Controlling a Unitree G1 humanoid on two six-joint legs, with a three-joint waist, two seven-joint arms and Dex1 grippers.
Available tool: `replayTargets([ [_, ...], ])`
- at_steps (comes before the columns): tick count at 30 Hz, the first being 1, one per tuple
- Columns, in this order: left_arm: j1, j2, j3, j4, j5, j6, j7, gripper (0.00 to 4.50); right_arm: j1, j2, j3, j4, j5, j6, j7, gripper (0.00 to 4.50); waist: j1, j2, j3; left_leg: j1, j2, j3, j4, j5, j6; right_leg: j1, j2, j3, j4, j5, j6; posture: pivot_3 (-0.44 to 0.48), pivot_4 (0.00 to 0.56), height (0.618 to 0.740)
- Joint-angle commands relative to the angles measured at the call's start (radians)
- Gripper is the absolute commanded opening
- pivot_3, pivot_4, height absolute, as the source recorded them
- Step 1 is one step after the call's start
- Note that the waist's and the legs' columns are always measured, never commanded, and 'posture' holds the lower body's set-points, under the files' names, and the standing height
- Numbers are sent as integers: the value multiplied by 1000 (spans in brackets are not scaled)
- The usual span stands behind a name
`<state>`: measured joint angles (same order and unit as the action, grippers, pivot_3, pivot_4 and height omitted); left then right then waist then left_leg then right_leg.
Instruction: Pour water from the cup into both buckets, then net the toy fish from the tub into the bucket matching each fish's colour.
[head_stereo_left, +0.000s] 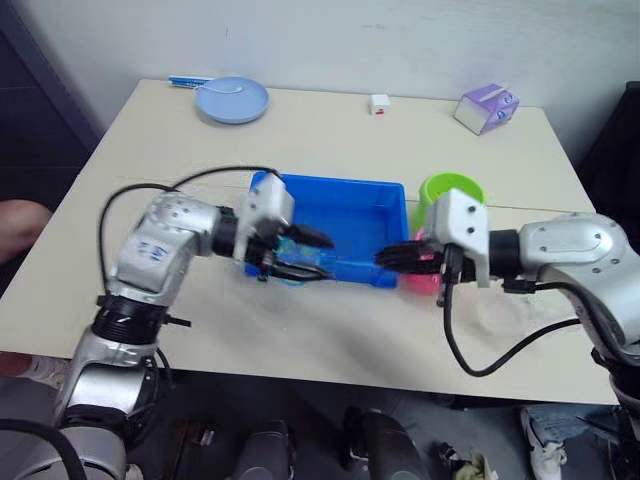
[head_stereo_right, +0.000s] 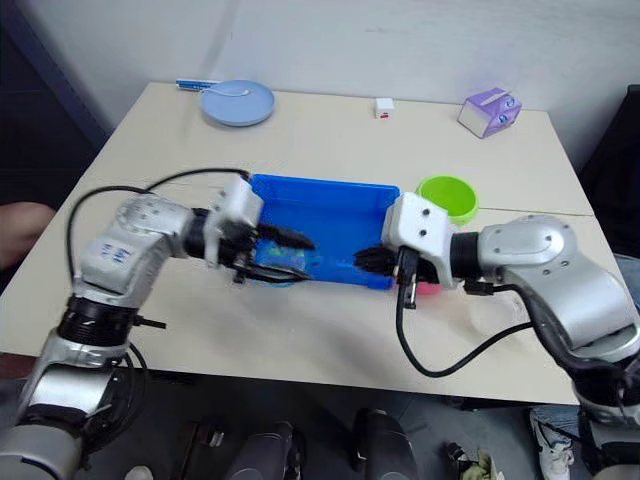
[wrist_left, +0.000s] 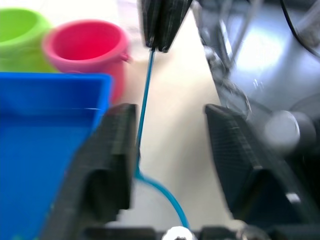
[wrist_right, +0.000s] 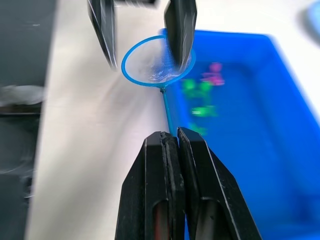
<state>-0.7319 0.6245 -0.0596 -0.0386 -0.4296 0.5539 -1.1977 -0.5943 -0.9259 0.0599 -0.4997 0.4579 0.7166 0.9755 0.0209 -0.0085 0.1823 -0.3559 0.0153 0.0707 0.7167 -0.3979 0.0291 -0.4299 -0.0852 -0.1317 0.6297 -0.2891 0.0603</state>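
Right gripper (wrist_right: 172, 142) clamped on the thin handle of a small blue net (wrist_right: 156, 68), net ring between the wide-spread fingers of the left gripper (wrist_left: 170, 145), blue tub (head_stereo_left: 340, 205) mid-table holding pink and green toy fish (wrist_right: 202, 92), pink bucket (wrist_left: 87, 47) and green bucket (head_stereo_left: 450, 190) beside the tub's right end

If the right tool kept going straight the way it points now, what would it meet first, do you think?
Probably the left tool: the right tool, shut on the net's handle, points along it toward the net hoop between the left fingers, though depth is unclear.
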Motion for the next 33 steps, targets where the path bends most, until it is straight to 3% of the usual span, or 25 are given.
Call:
replayTargets([
  [1,72,26,84,-46,-37,43,66,4469,5,-48,-20,51,-115,-93,-35,756,-1,0,0,0,0,0,0,0,0,0,0,0,0,0,0,0,150,739],
  [11,152,45,86,-64,-4,56,174,4500,12,-50,119,248,-411,-393,-58,756,2,0,0,0,-1,-1,0,0,0,1,0,-1,-1,0,0,0,150,739],
  [19,237,79,75,-169,-11,102,213,4500,31,-52,150,259,-482,-463,-4,756,0,0,0,0,-1,-1,0,0,0,1,0,-1,0,0,0,0,150,739],
  [33,254,98,103,-234,-55,165,261,4500,10,-22,183,344,-581,-604,27,756,0,1,0,0,-1,-1,0,0,0,1,0,-1,-1,0,0,0,150,739],
])
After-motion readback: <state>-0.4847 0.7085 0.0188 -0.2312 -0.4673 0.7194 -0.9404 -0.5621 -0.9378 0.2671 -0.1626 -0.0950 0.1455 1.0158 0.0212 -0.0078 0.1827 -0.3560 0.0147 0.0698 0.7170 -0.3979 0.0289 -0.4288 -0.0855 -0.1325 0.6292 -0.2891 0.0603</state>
